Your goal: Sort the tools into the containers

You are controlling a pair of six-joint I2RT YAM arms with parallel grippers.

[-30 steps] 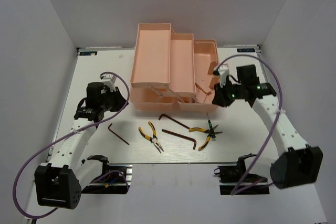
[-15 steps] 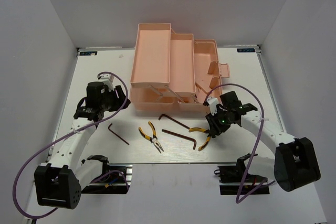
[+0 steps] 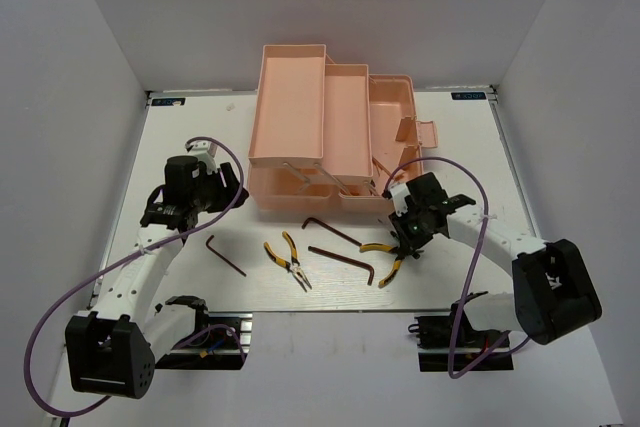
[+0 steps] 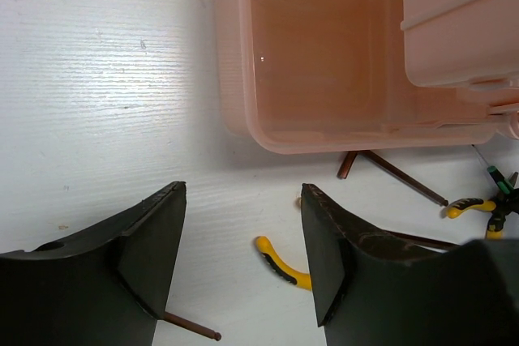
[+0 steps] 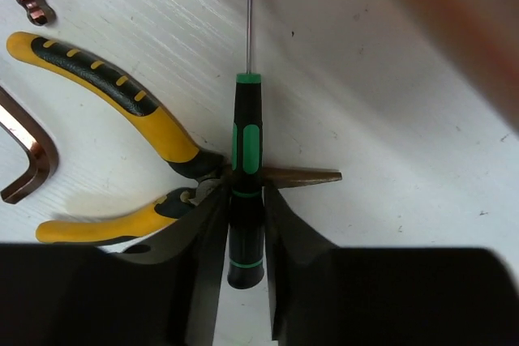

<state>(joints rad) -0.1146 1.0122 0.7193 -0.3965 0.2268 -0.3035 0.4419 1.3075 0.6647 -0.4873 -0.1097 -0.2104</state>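
A white table (image 3: 470, 147) sits inside plain white walls (image 3: 90, 47), with bare surface on its left and right margins. On the left, the left gripper (image 4: 243, 200) hovers with its fingers apart just off the front corner of the salmon-pink toolbox (image 3: 290, 107). Near it lies one hex key (image 3: 225, 254). Next come yellow-handled pliers (image 3: 289, 260) and two more hex keys (image 3: 345, 263) along the near edge. On the right, the right gripper (image 5: 246, 237) has its fingers pressed on both sides of the handle of a green-and-black screwdriver (image 5: 246, 151). It lies across a second pair of pliers (image 5: 122, 111), its shaft pointing toward the toolbox.
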